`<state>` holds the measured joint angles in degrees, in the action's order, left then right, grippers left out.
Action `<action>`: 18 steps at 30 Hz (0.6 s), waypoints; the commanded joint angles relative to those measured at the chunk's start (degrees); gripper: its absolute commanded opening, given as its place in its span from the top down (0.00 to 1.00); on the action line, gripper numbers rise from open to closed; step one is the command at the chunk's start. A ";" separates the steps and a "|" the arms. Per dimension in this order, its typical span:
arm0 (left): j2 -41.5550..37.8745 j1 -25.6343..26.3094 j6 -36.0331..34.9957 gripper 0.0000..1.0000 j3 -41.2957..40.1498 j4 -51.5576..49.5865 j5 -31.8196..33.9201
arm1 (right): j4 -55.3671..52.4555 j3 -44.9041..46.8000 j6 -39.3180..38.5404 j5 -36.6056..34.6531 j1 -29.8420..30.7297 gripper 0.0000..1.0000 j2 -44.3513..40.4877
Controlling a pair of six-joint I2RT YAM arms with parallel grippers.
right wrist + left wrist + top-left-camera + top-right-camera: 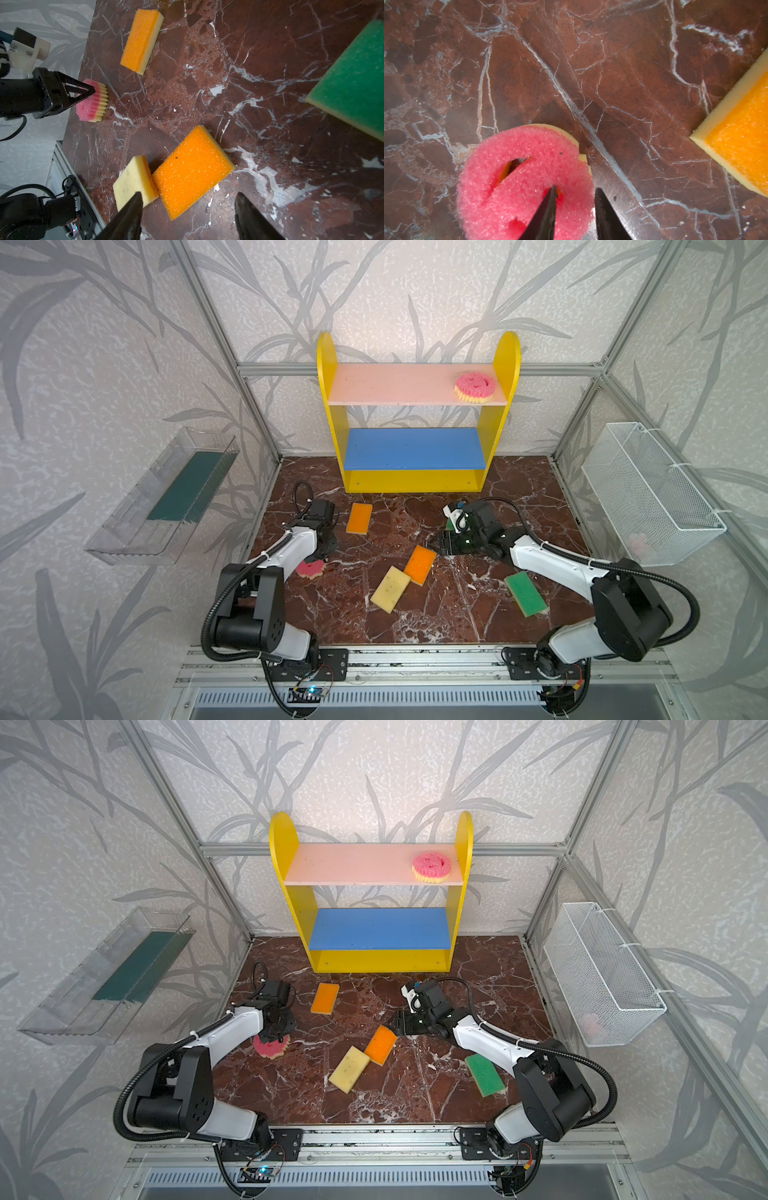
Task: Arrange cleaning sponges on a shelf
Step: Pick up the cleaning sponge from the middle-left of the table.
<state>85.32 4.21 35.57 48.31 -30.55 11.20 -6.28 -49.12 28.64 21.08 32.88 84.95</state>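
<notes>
Grey leaf-patterned wallpaper [415,290] lines the booth on three sides, braced by an aluminium frame [282,370]. A clear plastic tray [124,539] hangs on the left wall and a white wire basket [648,489] on the right. The floor is a red-brown marble tabletop [457,614] veined in white.

The shelf [415,481] stands at the far edge, with one pink smiley sponge [475,386] at the right end of its pale pink upper board [395,385].

An orange sponge [360,518] lies in front of the shelf. Mid-table a second orange sponge [420,565] touches a yellow-side-up sponge [390,588]. A green sponge [525,593] sits near right.

Near left, the left gripper [575,189] straddles the rim of a second pink sponge [519,176], jaws narrowly apart; I cannot tell whether they pinch. The right gripper [188,195] hangs with its jaws spread wide and nothing between them.
</notes>
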 commanded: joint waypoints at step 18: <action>-3.86 1.38 -1.44 0.80 1.97 -1.50 -7.37 | -1.33 -0.36 -0.69 0.45 -1.21 0.31 -0.11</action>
<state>84.66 4.84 34.44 49.39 -30.28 6.48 -6.44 -49.12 28.47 21.10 32.27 84.95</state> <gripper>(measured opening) 0.205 0.689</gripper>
